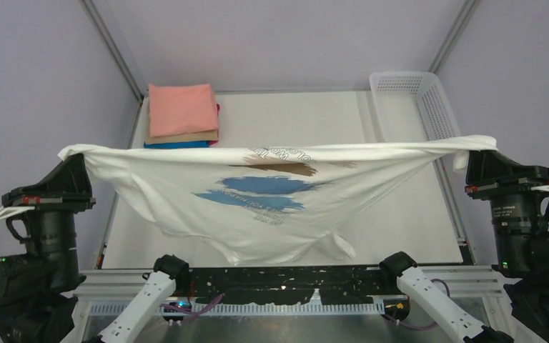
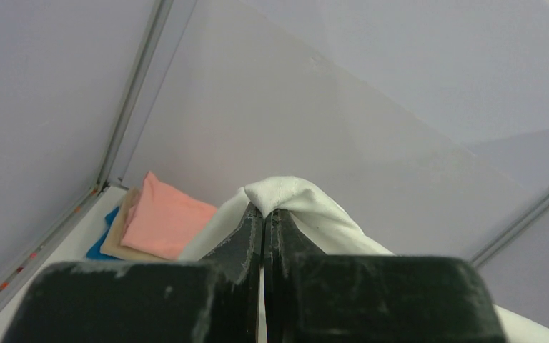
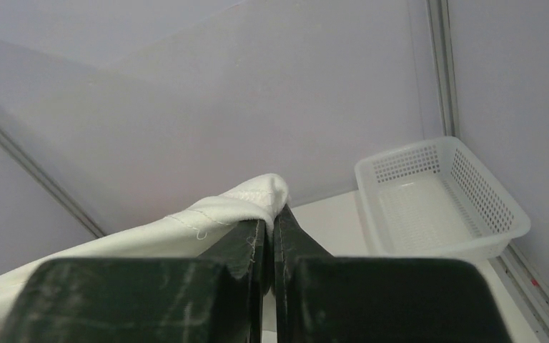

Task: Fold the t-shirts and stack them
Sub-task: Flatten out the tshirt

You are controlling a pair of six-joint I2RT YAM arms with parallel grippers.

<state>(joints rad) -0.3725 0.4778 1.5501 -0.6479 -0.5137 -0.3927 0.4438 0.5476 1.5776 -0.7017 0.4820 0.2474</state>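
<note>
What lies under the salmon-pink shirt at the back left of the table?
A tan shirt sits directly beneath the salmon-pink shirt, then a blue one; a magenta edge peeks out on the right. Only their edges show; the rest is covered.

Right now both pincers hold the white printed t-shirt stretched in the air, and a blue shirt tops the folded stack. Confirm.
One error: the top external view shows a salmon-pink shirt topping the folded stack, the blue shirt lower down. Left pincer and right pincer do hold the white printed t-shirt stretched.
</note>
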